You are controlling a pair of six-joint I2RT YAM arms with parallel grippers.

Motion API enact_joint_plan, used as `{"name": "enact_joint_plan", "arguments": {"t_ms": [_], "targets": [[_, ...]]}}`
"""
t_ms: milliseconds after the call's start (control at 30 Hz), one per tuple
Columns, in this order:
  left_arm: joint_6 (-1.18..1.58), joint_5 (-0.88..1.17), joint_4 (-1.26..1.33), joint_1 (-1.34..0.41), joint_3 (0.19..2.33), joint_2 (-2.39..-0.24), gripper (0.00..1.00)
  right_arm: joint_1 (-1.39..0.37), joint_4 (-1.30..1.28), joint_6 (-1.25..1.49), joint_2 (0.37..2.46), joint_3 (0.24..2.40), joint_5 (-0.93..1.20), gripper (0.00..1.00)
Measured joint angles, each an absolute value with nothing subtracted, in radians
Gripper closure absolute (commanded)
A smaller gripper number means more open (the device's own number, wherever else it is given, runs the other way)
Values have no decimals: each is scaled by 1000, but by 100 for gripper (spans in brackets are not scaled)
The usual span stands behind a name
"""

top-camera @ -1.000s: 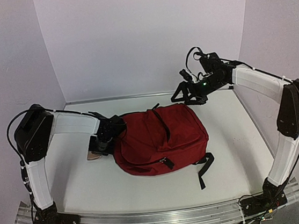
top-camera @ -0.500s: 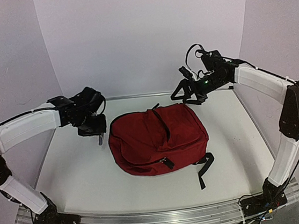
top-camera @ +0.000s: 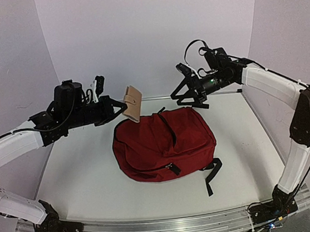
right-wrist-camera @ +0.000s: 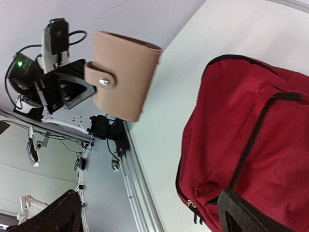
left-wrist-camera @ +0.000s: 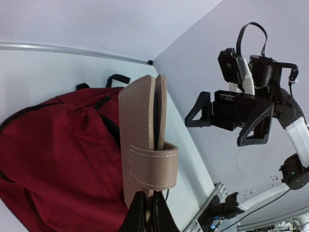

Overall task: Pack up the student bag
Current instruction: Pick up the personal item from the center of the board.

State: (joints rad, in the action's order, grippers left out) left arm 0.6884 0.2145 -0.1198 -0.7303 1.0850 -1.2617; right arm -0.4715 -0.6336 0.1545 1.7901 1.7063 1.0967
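Left gripper pinches a tan snap wallet by one edge, in the air above the back-left part of the student bag.
Bag lies flat mid-table; I see no open mouth in any view. Right gripper hovers over the bag's far end, jaws spread, empty. I'd have it unzip the bag and hold it open first. The edge pinch looks thin, so move slowly and insert edge-on.

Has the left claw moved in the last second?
Yes. The left gripper rose from the tabletop by the left edge of the student bag and now holds a tan wallet in the air.
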Motion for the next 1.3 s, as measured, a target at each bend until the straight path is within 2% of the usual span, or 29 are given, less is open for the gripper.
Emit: {"name": "enact_joint_plan", "arguments": {"t_ms": [133, 300, 633, 700, 800, 833, 900, 967, 1000, 1300], "targets": [[757, 315, 77, -730, 1010, -1287, 100, -521, -624, 152, 1790, 1707, 1154, 5], [845, 411, 295, -730, 969, -1305, 100, -579, -591, 156, 1790, 1706, 1178, 16], [999, 507, 574, -730, 953, -1349, 100, -604, -242, 398, 1764, 1636, 1180, 37], [1019, 521, 602, -731, 953, -1362, 100, -608, -216, 423, 1764, 1636, 1180, 44], [1053, 534, 643, -731, 952, -1386, 99, -612, -186, 450, 1764, 1637, 1182, 67], [1063, 540, 654, -730, 952, -1394, 95, -613, -179, 459, 1764, 1638, 1182, 76], [1075, 549, 665, -731, 952, -1402, 80, -614, -175, 473, 1764, 1640, 1184, 90], [1070, 549, 649, -729, 953, -1402, 64, -612, -171, 478, 1763, 1640, 1193, 94], [1067, 547, 623, -727, 955, -1402, 60, -611, -169, 485, 1760, 1640, 1200, 97], [903, 533, 260, -731, 1022, -1329, 55, -612, -169, 492, 1744, 1578, 1195, 100]]}}
